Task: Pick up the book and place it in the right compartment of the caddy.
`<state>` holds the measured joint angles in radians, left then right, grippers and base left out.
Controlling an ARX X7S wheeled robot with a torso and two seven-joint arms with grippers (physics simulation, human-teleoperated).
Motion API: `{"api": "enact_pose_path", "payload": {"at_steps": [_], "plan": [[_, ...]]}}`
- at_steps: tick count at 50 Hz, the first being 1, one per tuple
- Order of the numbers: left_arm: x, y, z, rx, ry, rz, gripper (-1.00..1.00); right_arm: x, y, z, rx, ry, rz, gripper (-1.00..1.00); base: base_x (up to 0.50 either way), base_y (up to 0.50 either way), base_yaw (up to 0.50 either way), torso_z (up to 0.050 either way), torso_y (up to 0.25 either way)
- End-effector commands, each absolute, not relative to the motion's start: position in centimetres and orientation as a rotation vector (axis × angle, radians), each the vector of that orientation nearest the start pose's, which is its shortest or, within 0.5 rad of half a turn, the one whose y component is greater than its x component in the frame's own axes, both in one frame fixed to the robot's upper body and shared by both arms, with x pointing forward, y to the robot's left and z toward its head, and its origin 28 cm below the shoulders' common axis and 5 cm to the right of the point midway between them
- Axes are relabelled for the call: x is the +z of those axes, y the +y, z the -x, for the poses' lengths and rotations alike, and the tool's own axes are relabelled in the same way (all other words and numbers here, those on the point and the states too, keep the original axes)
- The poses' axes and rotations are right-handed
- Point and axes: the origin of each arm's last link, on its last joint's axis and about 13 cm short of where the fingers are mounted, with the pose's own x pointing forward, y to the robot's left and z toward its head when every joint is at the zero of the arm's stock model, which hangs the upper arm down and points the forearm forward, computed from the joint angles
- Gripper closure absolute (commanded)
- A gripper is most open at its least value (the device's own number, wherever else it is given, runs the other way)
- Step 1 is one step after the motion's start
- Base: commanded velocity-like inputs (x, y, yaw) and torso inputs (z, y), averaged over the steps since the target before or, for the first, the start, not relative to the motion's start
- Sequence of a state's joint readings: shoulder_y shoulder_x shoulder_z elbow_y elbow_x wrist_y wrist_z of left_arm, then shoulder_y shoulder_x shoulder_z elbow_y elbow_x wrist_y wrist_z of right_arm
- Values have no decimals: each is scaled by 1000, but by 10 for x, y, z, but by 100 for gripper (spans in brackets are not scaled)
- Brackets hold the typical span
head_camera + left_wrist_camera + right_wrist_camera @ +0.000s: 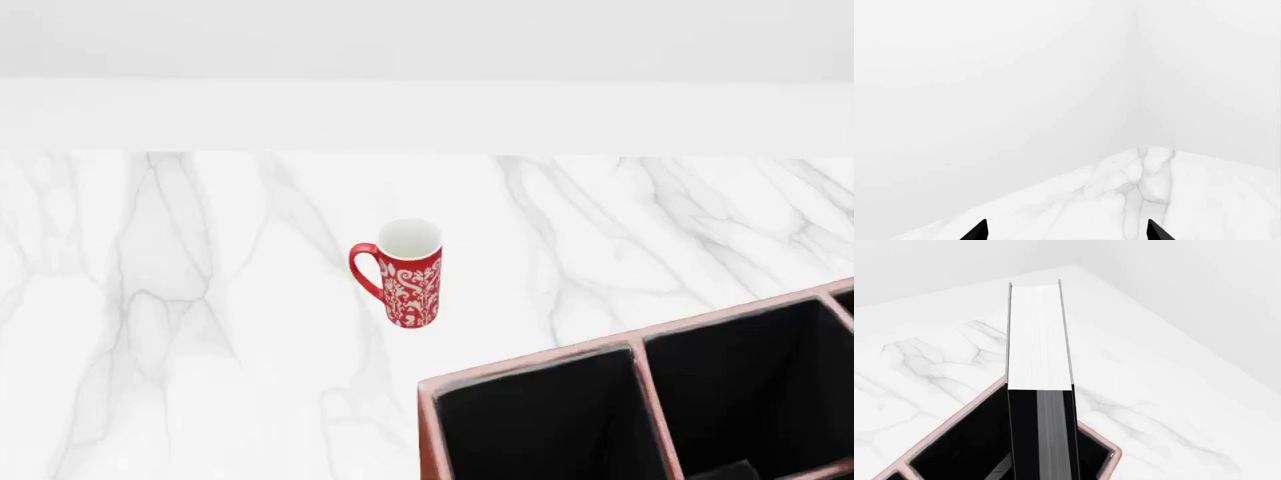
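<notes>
Book (1037, 345), black-covered, upright above leather-look caddy (1111, 452); left tool (1066, 231) spread; right tool's state unclear.

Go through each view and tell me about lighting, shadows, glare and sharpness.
Head view: flat, even light; the mug casts almost no shadow on the marble table; the caddy interior renders pure black. Right wrist view: the book has bright, sharp page edges and no glare. Left wrist view: near-white, washed-out walls; only the left gripper finger tips show, crisp.

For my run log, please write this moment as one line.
phase: placing | book: upright above caddy corner compartment, not seen released | mug: on marble table | left end effector: open, empty
</notes>
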<state>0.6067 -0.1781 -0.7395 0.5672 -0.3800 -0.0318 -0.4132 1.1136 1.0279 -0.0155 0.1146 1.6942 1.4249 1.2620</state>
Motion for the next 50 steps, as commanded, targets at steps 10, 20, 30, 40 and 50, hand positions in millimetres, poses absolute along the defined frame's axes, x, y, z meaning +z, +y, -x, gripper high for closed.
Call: {"api": "enact_pose_path", "payload": {"at_steps": [10, 20, 30, 40, 50], "plan": [[91, 355, -55, 909, -127, -154, -100, 293, -276, -240, -617, 447, -54, 100, 0, 0, 0, 0, 1], [92, 355, -54, 910, -130, -155, -100, 277, -277, -246, -605, 483, -75, 100, 0, 0, 0, 1, 2], [92, 355, -55, 909, -132, -154, -100, 274, -278, -244, -589, 516, -107, 100, 0, 0, 0, 0, 1], [93, 355, -54, 909, -135, -157, -100, 265, -278, -248, -584, 525, -111, 100, 0, 0, 0, 0, 2], [94, 354, -54, 908, -137, -159, -100, 247, -275, -258, -563, 568, -106, 100, 0, 0, 0, 1, 1]]}}
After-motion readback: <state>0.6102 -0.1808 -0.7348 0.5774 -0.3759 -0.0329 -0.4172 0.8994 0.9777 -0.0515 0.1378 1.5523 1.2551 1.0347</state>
